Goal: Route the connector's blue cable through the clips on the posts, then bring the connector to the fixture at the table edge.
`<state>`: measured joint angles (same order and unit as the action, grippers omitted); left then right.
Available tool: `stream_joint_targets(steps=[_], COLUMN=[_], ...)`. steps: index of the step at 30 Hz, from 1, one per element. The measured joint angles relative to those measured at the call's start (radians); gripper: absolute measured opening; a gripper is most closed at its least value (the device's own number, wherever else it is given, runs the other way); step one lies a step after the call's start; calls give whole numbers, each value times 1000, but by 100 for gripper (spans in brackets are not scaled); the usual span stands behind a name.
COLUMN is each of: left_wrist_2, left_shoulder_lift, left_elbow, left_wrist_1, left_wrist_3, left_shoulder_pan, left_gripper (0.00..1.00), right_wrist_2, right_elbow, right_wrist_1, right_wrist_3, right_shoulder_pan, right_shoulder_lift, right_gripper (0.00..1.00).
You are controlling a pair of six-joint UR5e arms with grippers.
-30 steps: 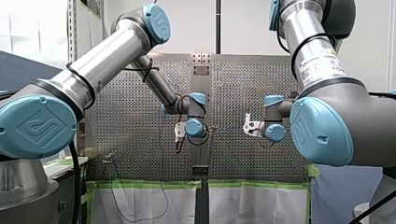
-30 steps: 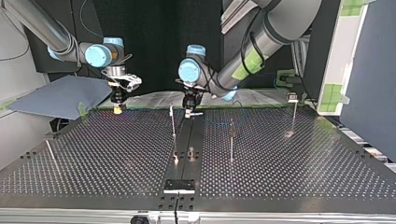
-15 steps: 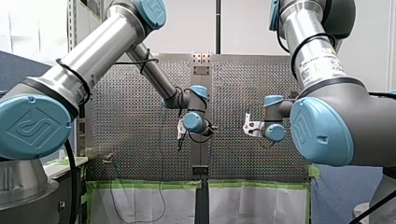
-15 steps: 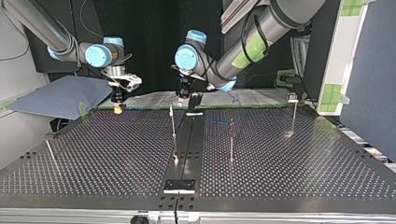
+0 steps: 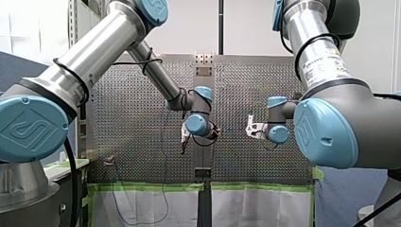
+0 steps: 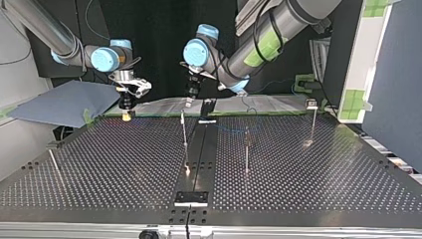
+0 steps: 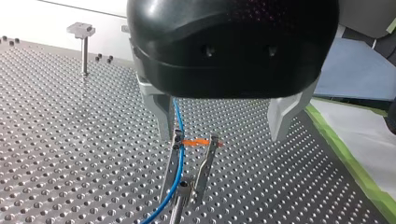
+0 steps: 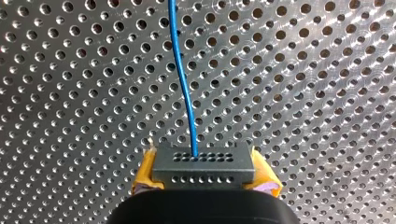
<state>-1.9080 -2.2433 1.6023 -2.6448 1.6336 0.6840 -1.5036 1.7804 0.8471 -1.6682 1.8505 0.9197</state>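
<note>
Blue cable [image 7: 179, 163], left wrist view: comes down past the inner face of one metal finger [image 7: 163, 116] of my left gripper [image 7: 220, 135], then drops between the two prongs of the clip [image 7: 208, 161] directly under that gripper. It hugs one prong and the other stands off it, with an orange tab [image 7: 196, 141] bridging the gap near the top. Below the clip the cable bends away over the counter [image 7: 70, 121]

Left gripper: fingers spread wide, nothing pinched. The cable lies against that one finger only

Cable's long axis at the clip: in line with the prongs, down along the post, not across the mouth. Whether it sits fully at the slot's bottom is hard to say from this angle

Right wrist view: connector [image 8: 204, 164], dark grey with rows of holes, clamped between the yellow pads [image 8: 145, 173] of my right gripper [image 8: 204, 176]. The cable leaves its middle and runs straight ahead of the gripper with a slight curve

Top view: left gripper just above the mid-counter post [image 6: 184, 132]; right gripper well apart toward the view's left, at the counter's far edge

Judgement: the left arm is the nearer one to this clip. The next move turns on the cable lying toward one finger rather than centred, so the gripper would need to shift sideways before closing on it
</note>
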Motion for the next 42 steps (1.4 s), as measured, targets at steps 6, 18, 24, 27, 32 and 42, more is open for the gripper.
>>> stream_joint_targets(steps=[6,18,24,27,32,42], left_wrist_2=[-3,-9,-18,-34,-65,-103], left_shoulder_lift=[0,0,5,18,54,149], left_elbow=[0,0,4,17,52,147], left_wrist_1=[0,1,-1,5,37,121], left_wrist_3=[2,5,2,1,19,101], left_shoulder_pan=[1,2,5,12,20,9], left_gripper=[100,100,100,100,100,100], right_wrist_2=[0,6,6,6,9,9], right_elbow=[0,0,0,0,0,0], right_wrist_1=[0,-1,-1,-1,-4,-11], right_wrist_3=[-2,-3,-3,-3,-3,-3], right_shoulder_pan=[0,-1,-1,-2,-6,-7], right_shoulder_lift=[0,0,-1,-1,-1,-1], right_gripper=[0,0,0,0,0,0])
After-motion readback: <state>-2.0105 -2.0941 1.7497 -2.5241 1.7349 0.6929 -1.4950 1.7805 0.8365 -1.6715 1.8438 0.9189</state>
